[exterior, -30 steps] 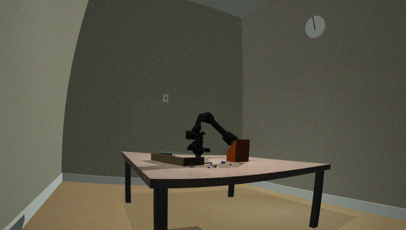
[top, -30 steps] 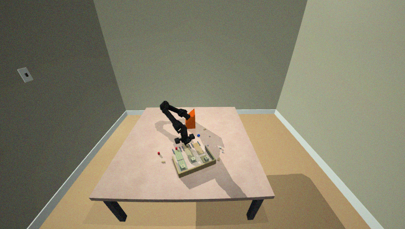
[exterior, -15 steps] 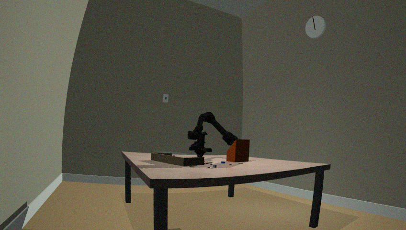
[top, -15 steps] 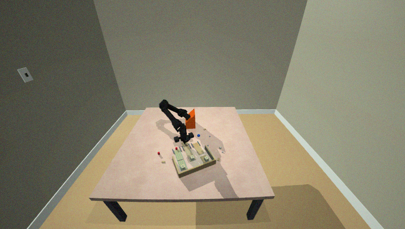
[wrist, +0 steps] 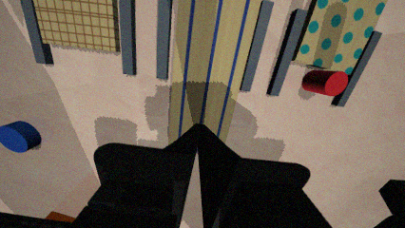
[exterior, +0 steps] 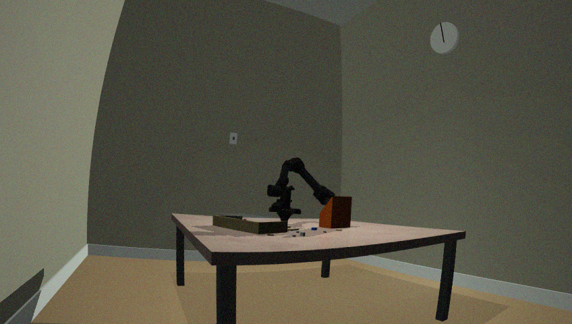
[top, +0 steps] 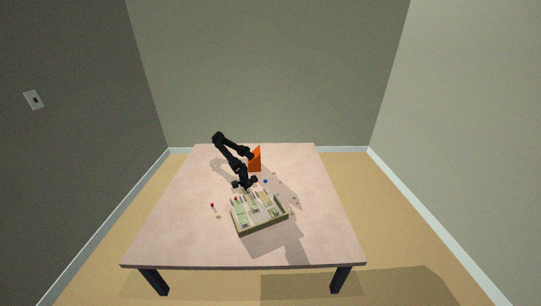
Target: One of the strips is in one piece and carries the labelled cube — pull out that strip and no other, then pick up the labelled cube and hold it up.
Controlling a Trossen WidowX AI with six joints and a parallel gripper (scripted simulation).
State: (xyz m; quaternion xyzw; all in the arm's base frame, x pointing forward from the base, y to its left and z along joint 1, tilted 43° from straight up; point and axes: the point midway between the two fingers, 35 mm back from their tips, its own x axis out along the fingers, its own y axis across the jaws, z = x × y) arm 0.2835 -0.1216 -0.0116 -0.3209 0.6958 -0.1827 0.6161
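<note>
My gripper (top: 245,189) (exterior: 284,219) (wrist: 199,128) is shut and empty, its tips over or on the near end of the blue-striped strip (top: 250,201) (wrist: 227,38). This strip looks unbroken and has a pale cube (top: 255,207) at its far end. The teal-dotted strip (top: 238,207) (wrist: 354,49) has a thin line across it, and a cube (top: 244,221) stands at its far end. The brown-grid strip (top: 264,198) (wrist: 76,24) is separated by a gap from the far piece bearing another cube (top: 275,211). The labels are too small to read.
A low wall (top: 265,225) (exterior: 272,227) borders the strips' far ends. Grey-blue rails (wrist: 127,38) flank them. A red cylinder (top: 235,198) (wrist: 325,83) lies at the dotted strip's near end. A blue cylinder (top: 265,181) (wrist: 20,136) and an orange block (top: 254,163) (exterior: 340,212) stand nearby.
</note>
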